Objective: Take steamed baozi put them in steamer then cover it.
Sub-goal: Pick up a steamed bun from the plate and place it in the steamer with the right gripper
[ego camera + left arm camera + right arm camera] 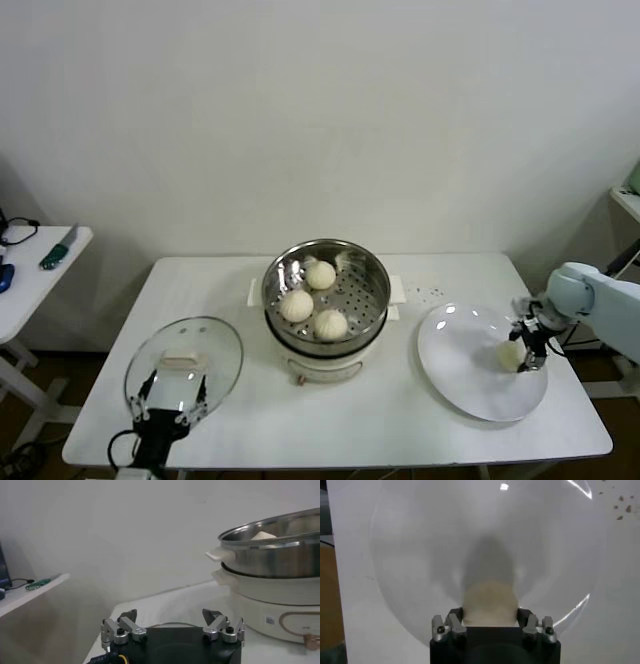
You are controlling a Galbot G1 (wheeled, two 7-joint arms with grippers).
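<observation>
The steel steamer (374,272) stands on its cream base at the table's middle, with three baozi (296,305) lying on its perforated tray. One more baozi (509,353) rests on the white plate (465,355) at the right. My right gripper (522,354) is shut on that baozi (490,600), one finger pressed against each side. The glass cover (218,348) lies flat at the front left. My left gripper (168,408) hovers open at the cover's near rim, and in its wrist view the left gripper (171,616) holds nothing, with the steamer (280,555) off to one side.
Dark crumbs (432,292) dot the table between the steamer and the plate. A small side table (30,275) at the far left carries a green-handled tool (55,252). The plate's front rim lies close to the table's front right edge.
</observation>
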